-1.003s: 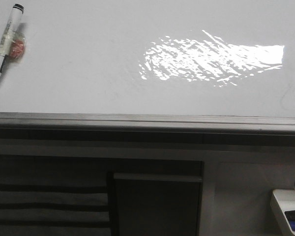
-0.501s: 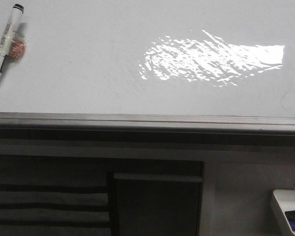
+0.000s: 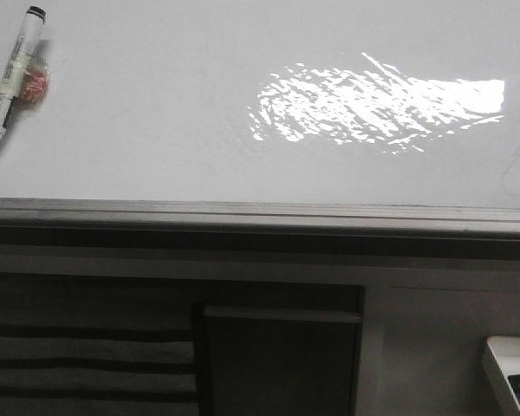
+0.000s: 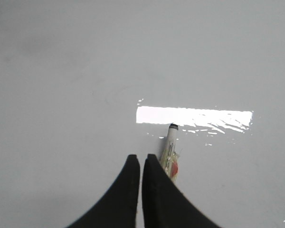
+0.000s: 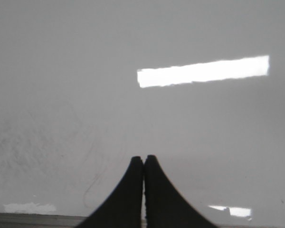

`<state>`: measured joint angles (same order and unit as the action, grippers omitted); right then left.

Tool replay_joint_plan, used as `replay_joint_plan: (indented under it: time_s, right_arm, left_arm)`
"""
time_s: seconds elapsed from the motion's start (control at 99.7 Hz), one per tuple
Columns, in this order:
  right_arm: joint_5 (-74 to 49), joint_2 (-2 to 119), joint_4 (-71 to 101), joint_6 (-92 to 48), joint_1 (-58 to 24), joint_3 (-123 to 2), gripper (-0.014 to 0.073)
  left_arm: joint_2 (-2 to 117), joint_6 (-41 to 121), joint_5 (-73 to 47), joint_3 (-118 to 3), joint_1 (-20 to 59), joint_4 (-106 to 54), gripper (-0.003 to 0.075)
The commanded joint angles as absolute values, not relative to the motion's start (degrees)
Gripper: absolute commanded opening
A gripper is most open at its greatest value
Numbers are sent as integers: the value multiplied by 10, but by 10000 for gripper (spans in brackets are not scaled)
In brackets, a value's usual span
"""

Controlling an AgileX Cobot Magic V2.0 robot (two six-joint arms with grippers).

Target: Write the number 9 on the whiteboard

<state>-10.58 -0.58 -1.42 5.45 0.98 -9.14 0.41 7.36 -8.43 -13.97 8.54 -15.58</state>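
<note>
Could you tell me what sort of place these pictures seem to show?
Probably an office or lab workstation set up for writing. A large glossy whiteboard lies flat with a grey edge strip, a marker rests on it, and a white tray of coloured markers sits below to the right.

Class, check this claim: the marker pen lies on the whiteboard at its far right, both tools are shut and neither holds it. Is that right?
One thing is wrong: the marker pen lies at the far left of the whiteboard, as the front view shows. The rest stands: the left tool and the right tool are shut and hold nothing.
</note>
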Motion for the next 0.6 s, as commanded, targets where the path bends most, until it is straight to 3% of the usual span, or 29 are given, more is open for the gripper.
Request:
replay_joint_plan:
  time_s: [0.0, 0.271, 0.592]
  right_arm:
    - [-112, 19, -23, 49, 14, -152, -72]
    - [-187, 128, -64, 49, 14, -249, -72]
    - [-185, 159, -64, 49, 14, -251, -72]
  left_arm:
    - [49, 72, -96, -213, 84, -131, -20]
    - [173, 72, -130, -323, 84, -106, -20]
    - [203, 72, -133, -312, 84, -104, -20]
